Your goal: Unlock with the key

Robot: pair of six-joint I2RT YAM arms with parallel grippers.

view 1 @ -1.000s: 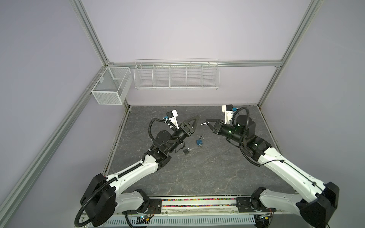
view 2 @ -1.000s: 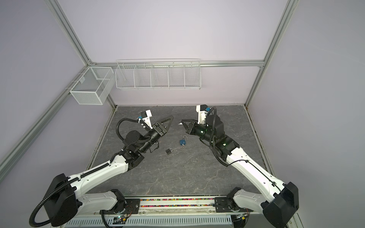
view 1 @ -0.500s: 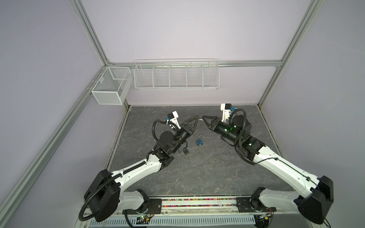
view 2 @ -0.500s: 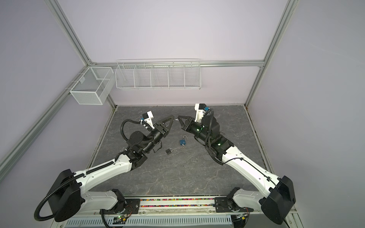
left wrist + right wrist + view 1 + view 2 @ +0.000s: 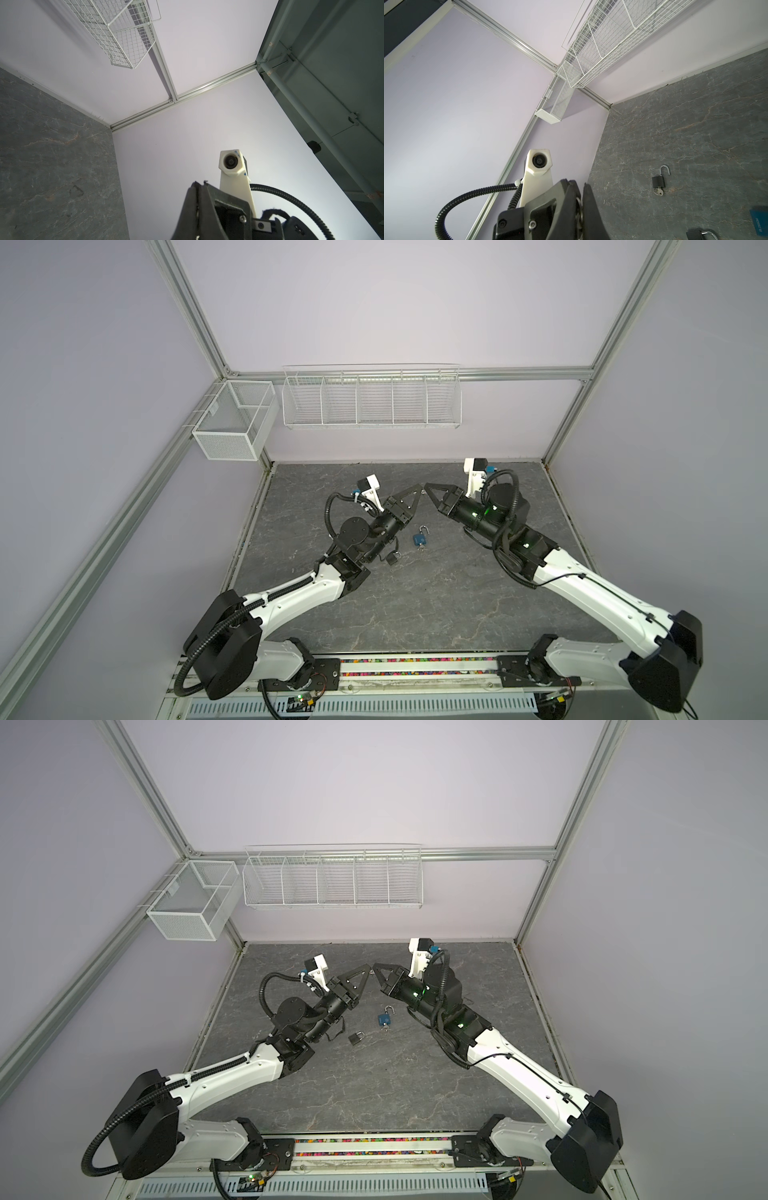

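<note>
Blue lock (image 5: pixel 419 538) lies flat on the table (image 5: pixel 436 593), its shackle swung open and what looks like a key at its foot. The black lock (image 5: pixel 392 559) lies just beside it. The right wrist view shows its shackle open too, with a key (image 5: pixel 660 194) in the body. I judge both small, hard and dense, slick on the stone and likely to skid if nudged. I'd pinch a body across its flat faces, a key by its bow. Left gripper (image 5: pixel 420 488) and right gripper (image 5: pixel 428 485) hang above, tips close together, both closed on a small key.
</note>
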